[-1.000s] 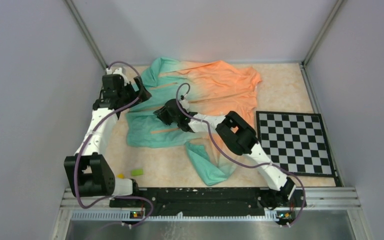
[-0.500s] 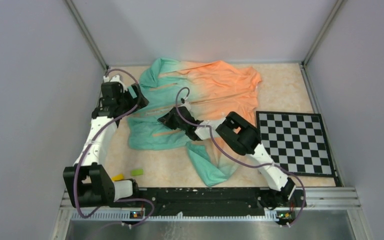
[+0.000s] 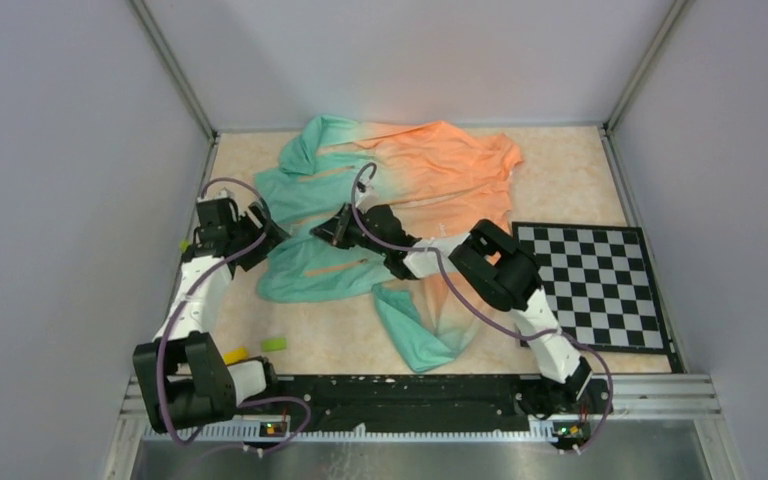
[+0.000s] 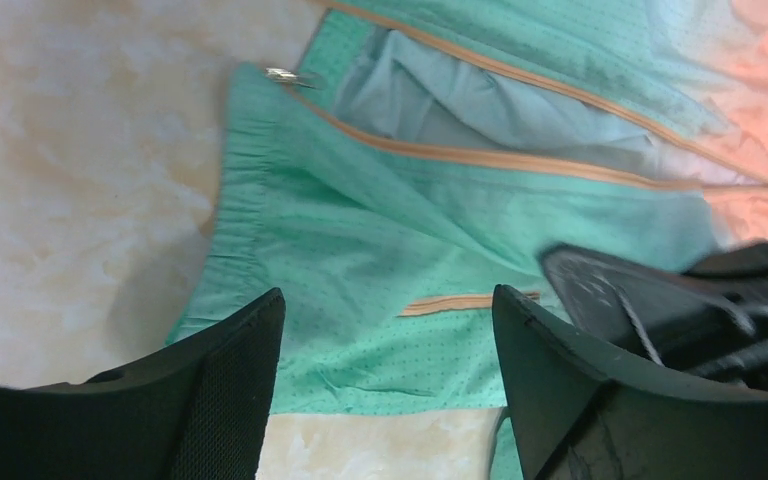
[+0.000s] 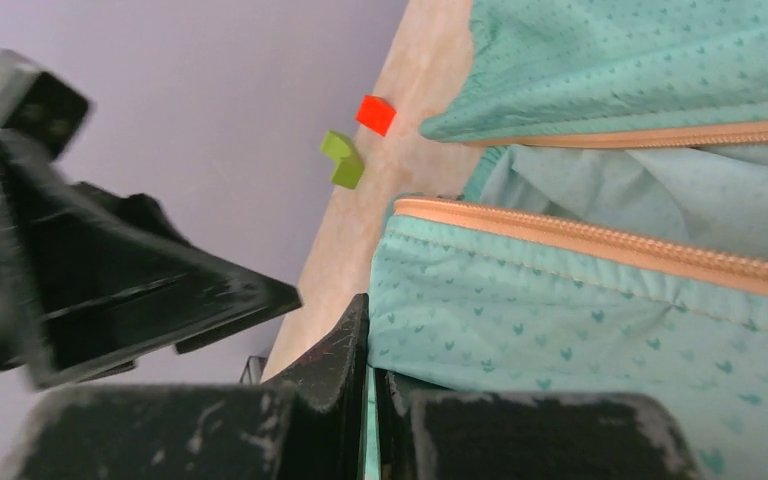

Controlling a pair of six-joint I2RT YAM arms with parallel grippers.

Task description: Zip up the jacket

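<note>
The jacket (image 3: pixel 400 190) lies spread at the back of the table, teal on the left and orange on the right, its front open. My right gripper (image 3: pixel 330 232) is shut on the teal front panel just below its orange zipper tape (image 5: pixel 600 245); the fabric (image 5: pixel 560 340) is pinched between the closed jaws (image 5: pixel 370 385). My left gripper (image 3: pixel 260 236) is open and empty above the jacket's left hem (image 4: pixel 250 190). In the left wrist view its fingers (image 4: pixel 210 400) frame teal cloth and a pocket slit (image 4: pixel 460 302). The metal zipper pull (image 4: pixel 282 75) lies at the hem corner.
A checkerboard (image 3: pixel 590 285) lies at the right. A green block (image 3: pixel 274 344) and a yellow block (image 3: pixel 234 353) sit near the left arm's base. A red block (image 5: pixel 374 114) and another green block (image 5: pixel 341 160) lie by the left wall. A loose sleeve (image 3: pixel 420 330) trails toward the near edge.
My left gripper has drawn back toward the near side, from the jacket's upper left edge down to its lower left hem. The right gripper has closed on the panel and risen.
</note>
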